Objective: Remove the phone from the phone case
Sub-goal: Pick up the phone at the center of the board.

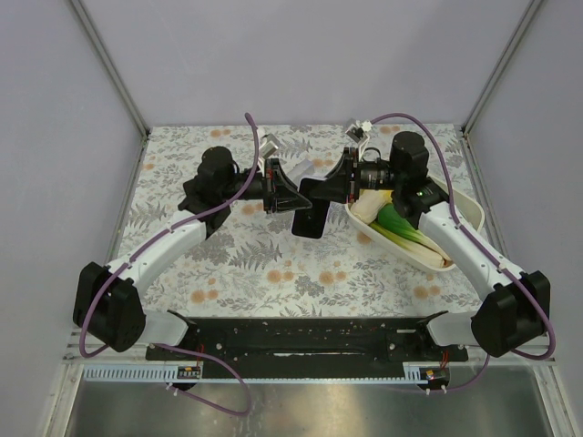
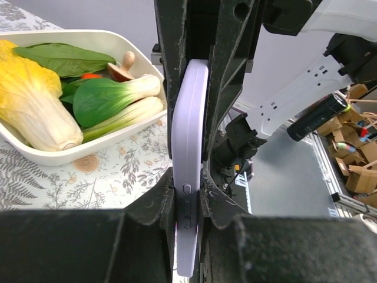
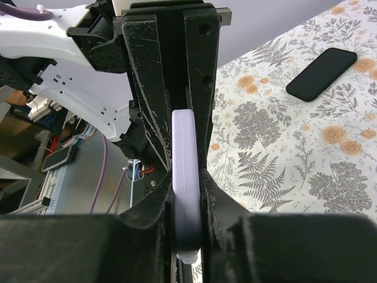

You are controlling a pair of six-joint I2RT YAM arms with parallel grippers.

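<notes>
- Grippers, two, black hard plastic with scuffed fingers, meeting tip to tip.
  - Left gripper (image 2: 188, 194): clamped on the lower part of the phone case (image 2: 189, 118).
  - Right gripper (image 3: 187, 188): fingers pressed on both faces of the same case from the opposite end.
- Phone case, one: lilac, smooth and matt, with rounded corners and two side buttons. It is held edge-on and upright between the two grippers, clear of the table.
- Phone (image 3: 322, 73), one: a black, glossy, flat slab with rounded corners. It lies on the tablecloth (image 3: 283, 147) below the grippers and apart from both.
- Tablecloth, one: fern and orange-flower print.
- Tub (image 2: 59, 154), one: white, oval, beside the right gripper.
  - Holds one yellow cabbage (image 2: 35, 106).
  - Holds bok choy (image 2: 118, 97); count unclear.
</notes>
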